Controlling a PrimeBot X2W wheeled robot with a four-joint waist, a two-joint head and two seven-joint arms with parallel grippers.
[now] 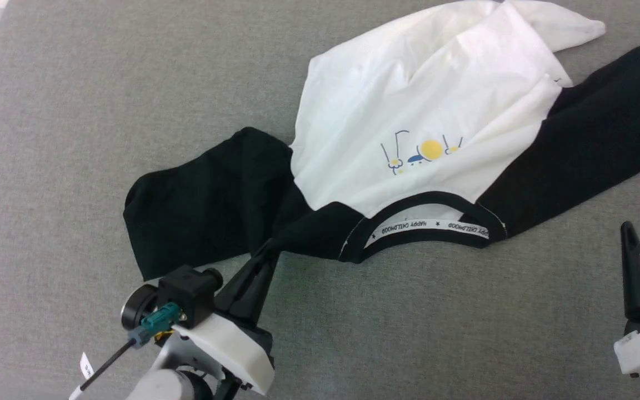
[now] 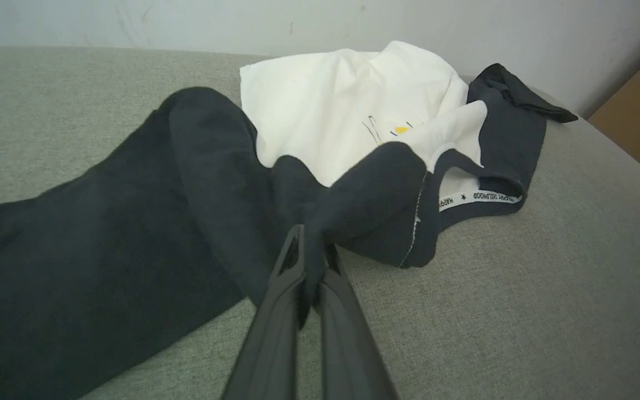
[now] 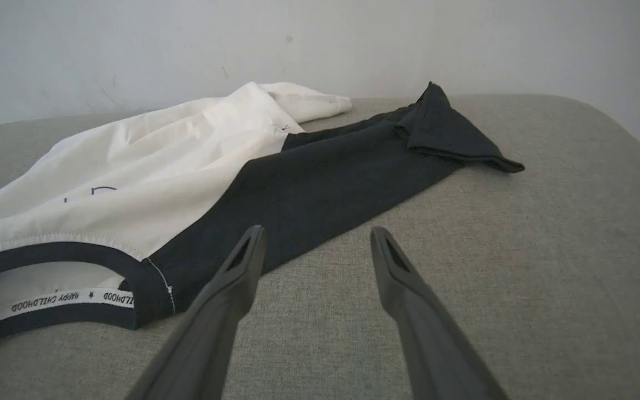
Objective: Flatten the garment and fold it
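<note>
The garment (image 1: 409, 105) lies rumpled on the grey surface, white body with a yellow-and-blue chest print, black collar with lettered neck tape facing me. One black sleeve (image 1: 592, 139) runs straight out to the right; the other sleeve (image 1: 198, 205) is bunched at the left. My left gripper (image 1: 267, 253) is shut on the garment's black shoulder fabric (image 2: 311, 250) beside the collar. My right gripper (image 3: 317, 244) stands open above bare surface, just short of the right sleeve (image 3: 342, 178), with nothing between its fingers.
The grey fabric surface (image 1: 75, 111) stretches wide to the left and in front of the shirt. Its far edge meets a pale wall (image 3: 320, 44). A brown panel (image 2: 639, 105) stands off its right corner in the left wrist view.
</note>
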